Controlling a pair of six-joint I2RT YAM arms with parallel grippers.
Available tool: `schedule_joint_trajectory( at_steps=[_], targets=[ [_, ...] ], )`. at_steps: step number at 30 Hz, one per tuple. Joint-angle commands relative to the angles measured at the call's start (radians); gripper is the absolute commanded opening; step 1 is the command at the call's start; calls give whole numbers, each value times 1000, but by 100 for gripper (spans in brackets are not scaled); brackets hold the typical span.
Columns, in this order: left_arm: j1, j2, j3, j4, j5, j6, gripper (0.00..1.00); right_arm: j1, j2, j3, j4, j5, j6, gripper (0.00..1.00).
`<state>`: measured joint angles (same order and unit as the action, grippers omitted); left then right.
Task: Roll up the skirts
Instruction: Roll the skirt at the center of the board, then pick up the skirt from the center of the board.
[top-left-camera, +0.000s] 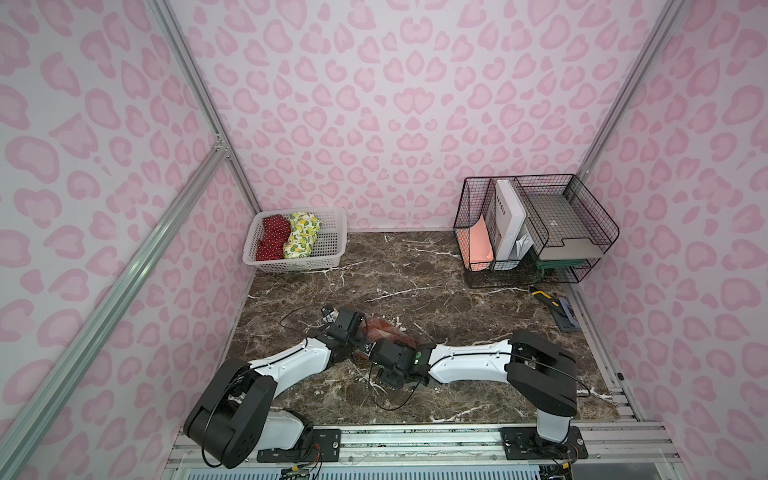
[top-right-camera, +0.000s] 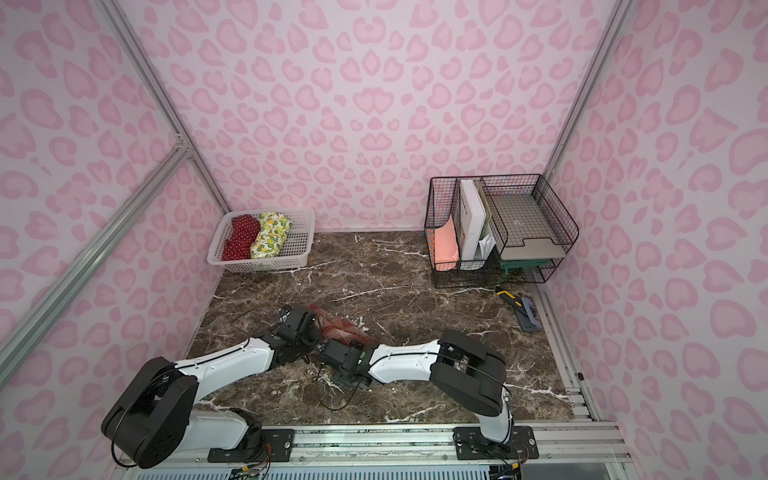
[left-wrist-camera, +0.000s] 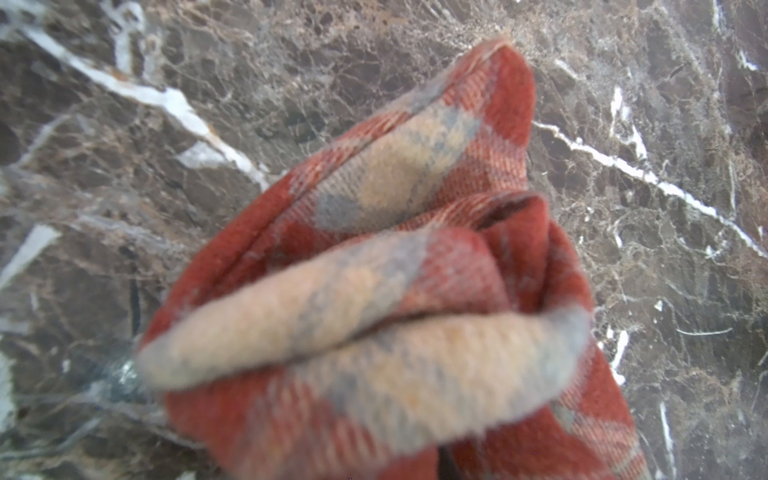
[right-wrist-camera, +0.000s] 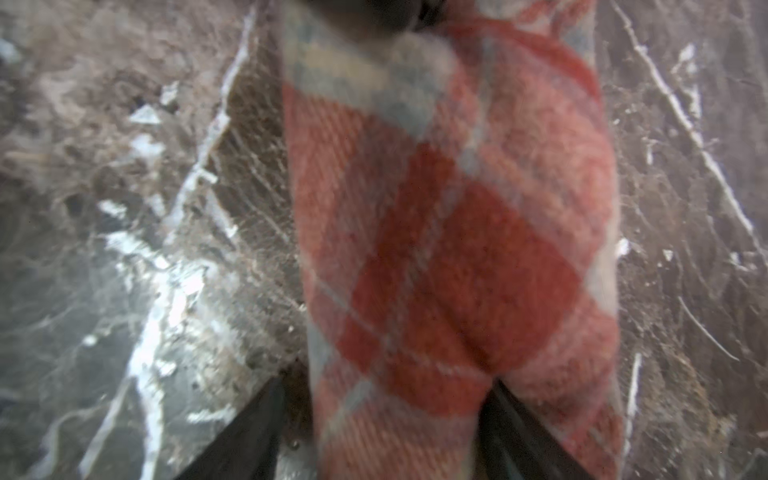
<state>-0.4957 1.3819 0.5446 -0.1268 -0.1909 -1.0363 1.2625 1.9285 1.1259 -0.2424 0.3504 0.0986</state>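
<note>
Viewing the plaid skirt (top-left-camera: 388, 332) as a thick roll near the front middle of the desk (top-left-camera: 436, 274), under my two wrists, which nearly meet over it.

Left tool (top-left-camera: 360, 335): bunched cloth hides its fingers in the left wrist view, where the folded end of the skirt rises close to the lens. I read it as clamped on that end.

Right tool (right-wrist-camera: 386, 384): two dark fingers (right-wrist-camera: 253, 432) stand apart, straddling the roll. Bare desk shows between one finger and the cloth, so there is no squeeze there.

The red polka-dot skirt (top-left-camera: 272, 239) and the lemon-print skirt (top-left-camera: 303, 235) lie rolled side by side in the white basket (top-left-camera: 299, 262) at the far left, well apart from the arms. The plaid one looks like the last piece.

Hazards, as I judge them:
- The cloth is thick and springy, so with one grip only the outer lap may spring open and the roll unwind.
- Lifting by one end may let the free end sag and telescope.
- The wrists are crowded, so a careless swing could knock them together or snag the looping black cable (top-left-camera: 384, 408).
</note>
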Motion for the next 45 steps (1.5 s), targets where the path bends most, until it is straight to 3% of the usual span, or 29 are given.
schedule_joint_trajectory(
  at_steps=[1,3,4,5,7,10,12,17,23,27,33,41,45],
  targets=[
    [-2,25,-10,-134,92,38,0,8,77,1,-228,48,67,39],
    [-1,19,-7,-137,97,38,0,7,87,5,-249,36,66,9],
    [0,13,-4,-149,95,38,0,8,83,4,-259,6,60,0],
    [4,6,3,-164,91,38,0,6,76,7,-268,-24,60,0],
    [25,-21,18,-189,101,56,38,-21,48,9,-276,-173,63,0],
    [72,-73,46,-248,105,87,67,-109,21,27,-274,-514,81,0],
    [99,-121,57,-274,98,106,97,-182,27,29,-241,-726,107,0],
    [127,-250,96,-350,48,122,99,-342,110,37,-100,-1134,206,0],
    [122,-345,79,-356,95,78,99,-459,237,52,-56,-1276,231,0],
    [89,-385,22,-295,88,9,99,-516,274,47,-66,-1244,248,0],
    [-9,-414,-46,-132,4,-100,99,-522,319,82,-95,-1215,234,0],
    [-100,-208,-71,123,-54,-194,98,-525,357,141,-107,-1220,230,0],
    [-132,-20,-33,218,-56,-211,88,-534,358,154,-113,-1233,227,0]
  ],
)
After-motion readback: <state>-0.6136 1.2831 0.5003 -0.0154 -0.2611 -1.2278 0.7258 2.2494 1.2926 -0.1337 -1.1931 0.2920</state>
